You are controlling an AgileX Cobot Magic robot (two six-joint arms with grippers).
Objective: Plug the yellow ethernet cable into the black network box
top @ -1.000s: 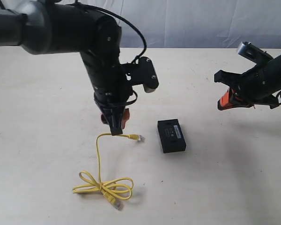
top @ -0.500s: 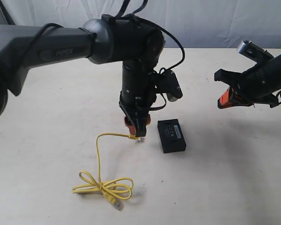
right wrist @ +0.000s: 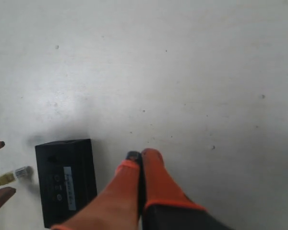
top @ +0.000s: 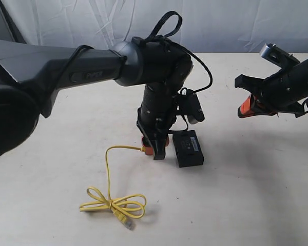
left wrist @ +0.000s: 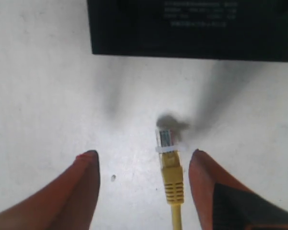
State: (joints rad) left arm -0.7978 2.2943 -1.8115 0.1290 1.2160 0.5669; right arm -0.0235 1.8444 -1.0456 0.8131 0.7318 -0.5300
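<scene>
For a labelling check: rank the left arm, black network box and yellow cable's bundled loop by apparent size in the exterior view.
1. left arm, though nearest the camera
2. yellow cable's bundled loop
3. black network box; these two look close.

cable plug [left wrist: 166,140] between left claw [left wrist: 144,165] fingers, facing box [left wrist: 192,28].

A pale cream counter [top: 256,200] fills the scene, matte and softly lit. Behind the counter hangs a wrinkled white curtain [top: 231,23].

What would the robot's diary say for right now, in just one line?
left gripper: open, straddling clear plug | thin yellow ethernet cable: on table, unplugged | flat black network box: just ahead | right gripper: shut, away
</scene>
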